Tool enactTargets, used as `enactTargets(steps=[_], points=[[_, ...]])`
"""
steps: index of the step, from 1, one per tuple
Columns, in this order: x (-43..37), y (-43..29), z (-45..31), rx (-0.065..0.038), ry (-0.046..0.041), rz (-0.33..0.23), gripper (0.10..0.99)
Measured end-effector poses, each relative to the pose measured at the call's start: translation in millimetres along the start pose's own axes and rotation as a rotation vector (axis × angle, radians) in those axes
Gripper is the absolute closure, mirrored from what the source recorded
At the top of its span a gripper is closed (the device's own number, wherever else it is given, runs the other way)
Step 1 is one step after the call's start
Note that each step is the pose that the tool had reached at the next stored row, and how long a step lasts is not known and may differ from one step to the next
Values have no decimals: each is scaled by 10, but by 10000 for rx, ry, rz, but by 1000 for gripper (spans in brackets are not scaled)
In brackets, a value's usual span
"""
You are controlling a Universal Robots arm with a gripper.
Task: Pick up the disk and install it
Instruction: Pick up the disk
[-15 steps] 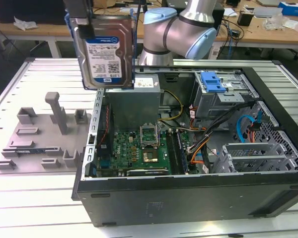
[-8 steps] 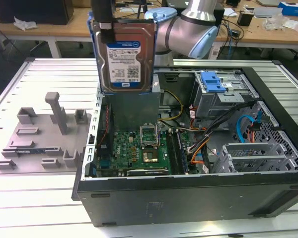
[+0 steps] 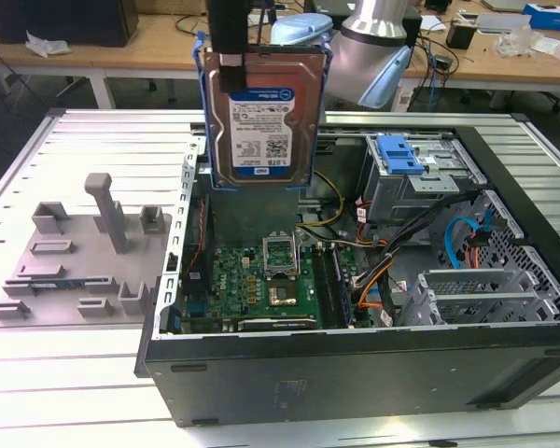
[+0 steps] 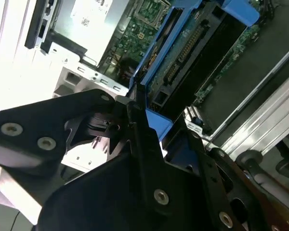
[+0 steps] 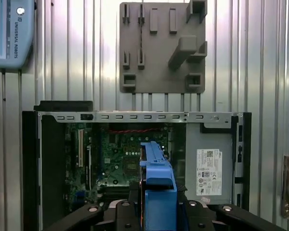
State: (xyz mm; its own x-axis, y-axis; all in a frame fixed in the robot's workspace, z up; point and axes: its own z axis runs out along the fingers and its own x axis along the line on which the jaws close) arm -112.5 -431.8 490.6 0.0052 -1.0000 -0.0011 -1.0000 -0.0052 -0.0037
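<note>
The disk (image 3: 261, 126), a silver-grey hard drive with a white-and-blue label in a blue carrier frame, hangs upright above the open computer case (image 3: 355, 369), over its left half in the exterior view. My gripper (image 3: 233, 79) is shut on the disk's upper edge, with one black finger lying over the labelled face. In the second wrist view the gripper (image 4: 144, 122) clamps the blue frame, and the disk's (image 4: 190, 53) connector edge points up toward the gripper. In the first wrist view the disk (image 5: 158, 185) shows edge-on above the case interior.
Inside the case lie the green motherboard (image 3: 261, 280), loose cables (image 3: 401, 252) and a metal drive cage with a blue latch (image 3: 399, 154). A grey fixture plate (image 3: 75, 271) with an upright post (image 3: 107, 210) sits on the slatted metal table (image 3: 103, 149) at the exterior view's left.
</note>
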Motion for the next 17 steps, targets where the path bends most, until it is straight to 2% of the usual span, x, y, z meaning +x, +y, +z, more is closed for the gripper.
enactTargets(steps=[4,17], points=[[153,-175,1,0,0,-1,722],[504,-580,2,0,-1,-2,722]])
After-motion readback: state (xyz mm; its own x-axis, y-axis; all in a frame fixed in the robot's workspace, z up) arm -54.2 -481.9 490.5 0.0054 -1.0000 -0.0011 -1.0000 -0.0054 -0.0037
